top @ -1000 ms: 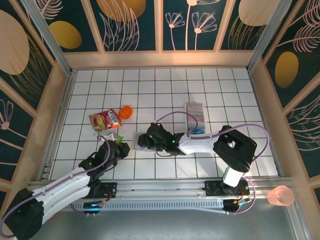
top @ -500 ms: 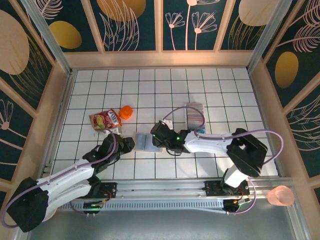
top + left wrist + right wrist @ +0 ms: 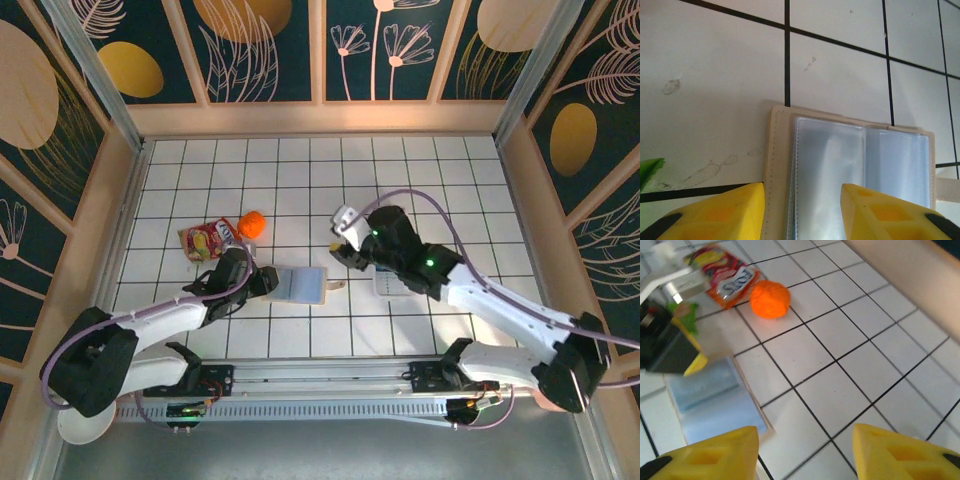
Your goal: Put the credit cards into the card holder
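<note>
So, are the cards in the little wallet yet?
Not yet. The wallet lies open, its clear pockets looking empty. The left gripper is open at its edge; the right gripper is open and empty. Every card still has to go in.

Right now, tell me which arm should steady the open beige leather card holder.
Left. The left fingers bracket an edge of the beige card holder; the right fingers hover open over white tiles, apart from it.

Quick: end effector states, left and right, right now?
Left end effector: open, over the card holder's edge, holding nothing.
Right end effector: open, empty.
</note>
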